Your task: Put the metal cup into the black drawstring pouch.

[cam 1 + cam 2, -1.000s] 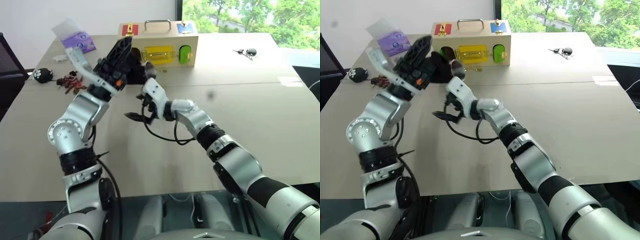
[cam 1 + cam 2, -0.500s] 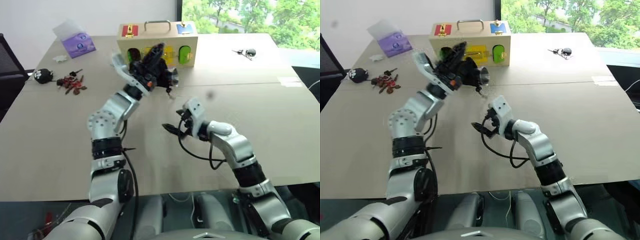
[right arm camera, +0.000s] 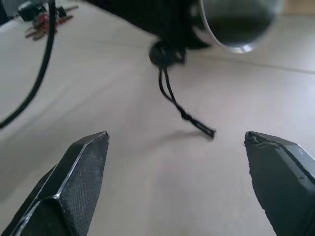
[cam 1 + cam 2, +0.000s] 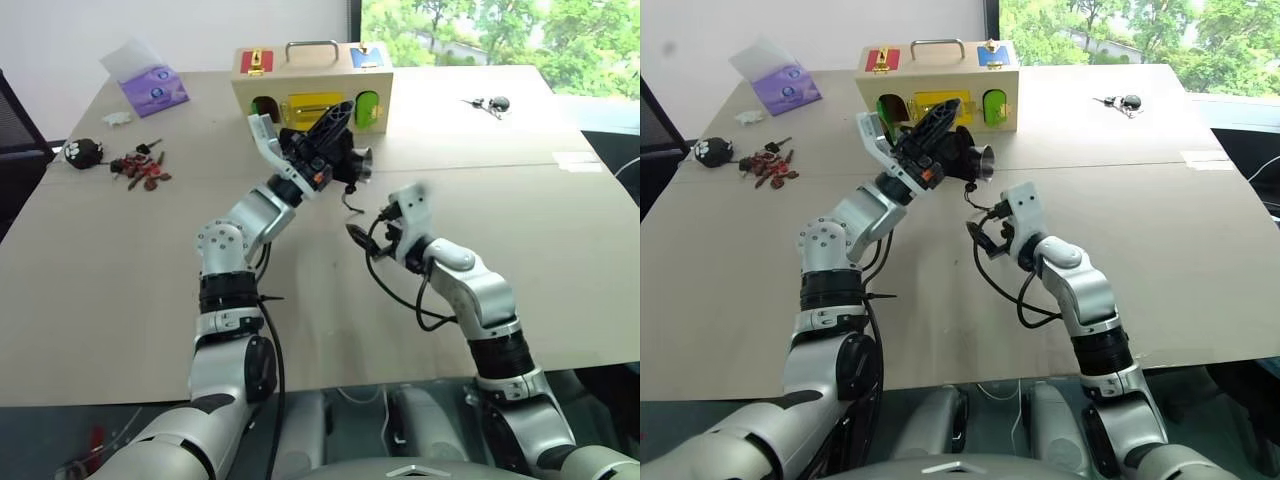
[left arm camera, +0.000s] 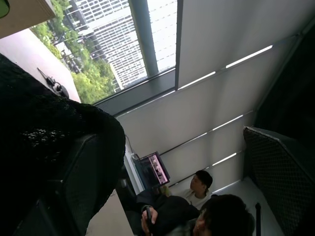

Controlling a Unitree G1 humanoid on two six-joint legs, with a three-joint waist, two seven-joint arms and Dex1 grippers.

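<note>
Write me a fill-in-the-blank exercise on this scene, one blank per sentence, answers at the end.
1. The left gripper holds the black ____ above the table.
2. The cup sticks out of the pouch with its open end toward the ____ gripper.
3. The right gripper has its fingers ____ and holds nothing.
4. A black ____ dangles below the pouch.

Answers: pouch; right; open; cord

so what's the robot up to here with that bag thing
The robot's left gripper holds a soft black fabric drawstring pouch up above the beige table, with a small shiny metal cup sticking partway out of the pouch's mouth. A thin black cord dangles below. The right gripper is just beneath it, jaws wide open and holding nothing, pointed toward the cord and cup.
</note>
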